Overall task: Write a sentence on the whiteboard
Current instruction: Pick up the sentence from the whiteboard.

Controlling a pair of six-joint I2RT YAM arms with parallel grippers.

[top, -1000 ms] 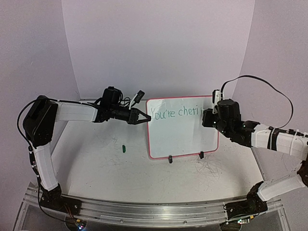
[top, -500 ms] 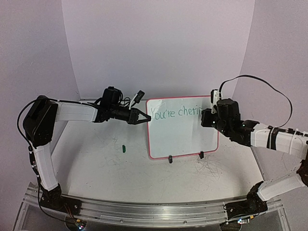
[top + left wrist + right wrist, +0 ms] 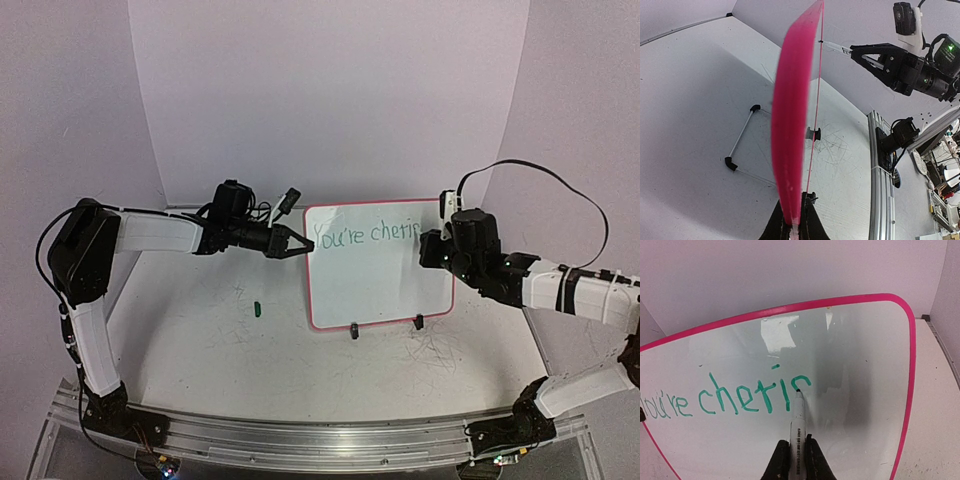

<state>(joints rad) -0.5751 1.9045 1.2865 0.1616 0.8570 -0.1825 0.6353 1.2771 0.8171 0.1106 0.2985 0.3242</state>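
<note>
The whiteboard (image 3: 380,285), white with a pink frame, stands upright on two black feet. My left gripper (image 3: 300,245) is shut on its left edge; the left wrist view shows the jaws (image 3: 796,227) pinching the pink rim (image 3: 790,125). My right gripper (image 3: 440,238) is shut on a white marker (image 3: 796,425), and the jaws (image 3: 796,442) clamp its barrel. The marker tip touches the board at the end of the sentence (image 3: 740,397). The green writing reads "You're cheri" plus a fresh curved stroke (image 3: 365,235).
A small green marker cap (image 3: 257,309) lies on the tabletop left of the board. Grey scribble marks (image 3: 435,350) cover the table in front of it. A wire stand (image 3: 742,132) props the board from behind. An aluminium rail (image 3: 320,435) runs along the near edge.
The right gripper has shifted slightly right with the marker and a new curved stroke follows "cheri". The left gripper and the board have not moved.
</note>
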